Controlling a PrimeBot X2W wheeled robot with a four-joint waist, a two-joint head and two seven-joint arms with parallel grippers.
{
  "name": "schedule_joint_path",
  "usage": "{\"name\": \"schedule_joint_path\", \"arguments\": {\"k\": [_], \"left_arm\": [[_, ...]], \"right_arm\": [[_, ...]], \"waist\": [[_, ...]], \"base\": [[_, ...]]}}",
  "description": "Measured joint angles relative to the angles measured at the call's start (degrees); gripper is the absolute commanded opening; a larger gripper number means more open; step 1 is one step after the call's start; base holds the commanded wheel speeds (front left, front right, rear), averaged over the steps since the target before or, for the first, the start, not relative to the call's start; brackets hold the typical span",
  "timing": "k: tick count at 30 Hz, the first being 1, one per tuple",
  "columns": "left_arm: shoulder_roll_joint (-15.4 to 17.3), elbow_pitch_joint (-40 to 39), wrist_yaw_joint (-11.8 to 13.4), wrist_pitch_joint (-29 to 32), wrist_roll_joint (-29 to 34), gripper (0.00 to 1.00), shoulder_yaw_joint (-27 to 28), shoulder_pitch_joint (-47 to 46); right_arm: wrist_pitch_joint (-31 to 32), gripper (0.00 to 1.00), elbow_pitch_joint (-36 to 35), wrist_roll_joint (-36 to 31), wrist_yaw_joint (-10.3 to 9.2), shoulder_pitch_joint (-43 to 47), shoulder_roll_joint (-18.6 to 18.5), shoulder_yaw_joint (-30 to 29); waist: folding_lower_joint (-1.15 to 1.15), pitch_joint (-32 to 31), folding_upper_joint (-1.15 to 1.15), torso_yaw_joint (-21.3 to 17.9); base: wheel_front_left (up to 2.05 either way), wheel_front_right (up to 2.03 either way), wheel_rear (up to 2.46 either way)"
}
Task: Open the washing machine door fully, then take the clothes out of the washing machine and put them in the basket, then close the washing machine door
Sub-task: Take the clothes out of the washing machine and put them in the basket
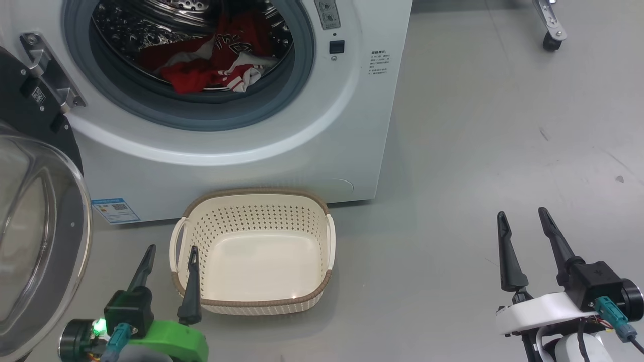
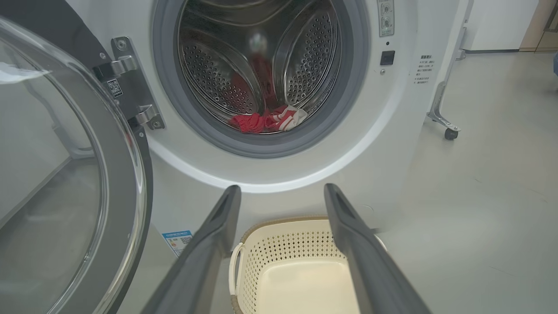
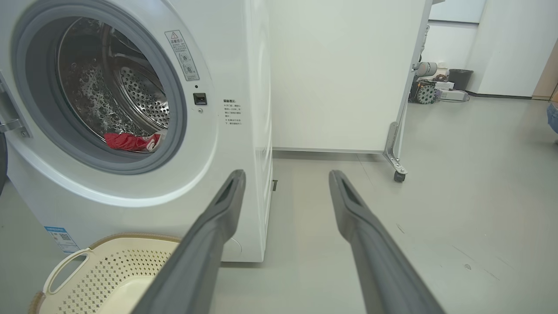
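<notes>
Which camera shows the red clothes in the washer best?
The head view: it looks down into the drum, so the clothes lie spread out. The left wrist view shows a smaller bunch at the drum's front; the right wrist view, a sliver.

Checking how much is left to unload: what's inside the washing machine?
Red clothes with white trim lie heaped low in the steel drum of the washing machine, near its grey seal. The heap hides anything beneath it, so the number of pieces is unclear.

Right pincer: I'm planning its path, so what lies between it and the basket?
Only bare grey floor lies between the right pincer and the basket, as the head view shows.
</notes>
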Motion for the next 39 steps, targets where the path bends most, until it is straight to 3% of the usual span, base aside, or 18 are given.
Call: {"name": "schedule_joint_path", "arguments": {"k": [19,39], "left_arm": [[-0.2,-0.5,0.3,-0.6,0.0,1.0,0.3,-0.1],[-0.2,0.1,0.3,-0.8,0.0,1.0,-0.7,-0.1]], "right_arm": [[0.0,1.0,0.2,0.0,0.12,0.0,0.1,-0.2],[0.0,1.0,0.9,0.0,0.51,0.0,0.1,-0.2]], "waist": [[0.0,0.3,0.0,0.2],[0.0,-0.2,0.0,0.1]], "base": [[0.84,-0.84,0.0],[0.15,-0.15,0.0]]}}
